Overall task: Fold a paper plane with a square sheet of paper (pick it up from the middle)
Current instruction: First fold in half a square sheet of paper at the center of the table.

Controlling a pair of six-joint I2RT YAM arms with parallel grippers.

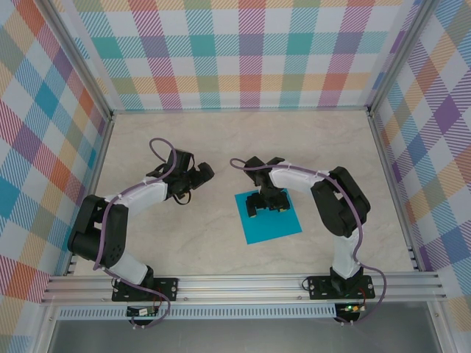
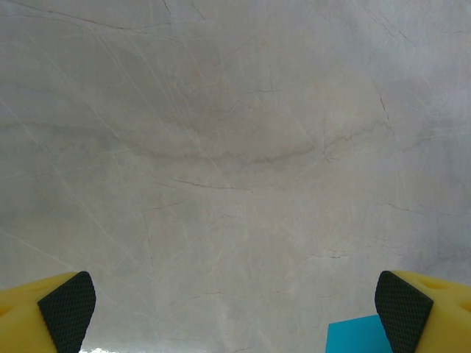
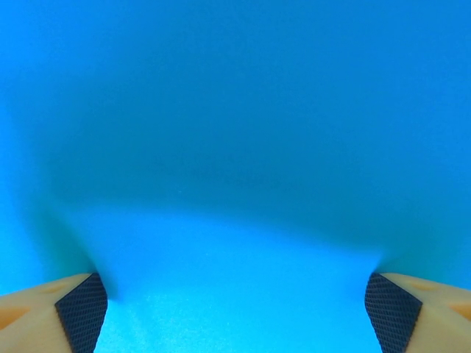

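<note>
The square sheet of paper (image 1: 271,220) lies flat on the marble table, teal-blue and unfolded. My right gripper (image 1: 267,207) points down onto its far half, jaws open and straddling the sheet's middle. In the right wrist view the paper (image 3: 235,147) spreads across the whole frame and both fingertips (image 3: 81,312) press down on it, wide apart. My left gripper (image 1: 197,176) hovers over bare table to the left of the sheet, jaws open and empty. A corner of the paper (image 2: 355,335) peeks in beside its right fingertip (image 2: 401,312) in the left wrist view.
The marble tabletop (image 1: 147,147) is walled by checked panels at the back and both sides. An aluminium rail (image 1: 243,287) carrying both arm bases runs along the near edge.
</note>
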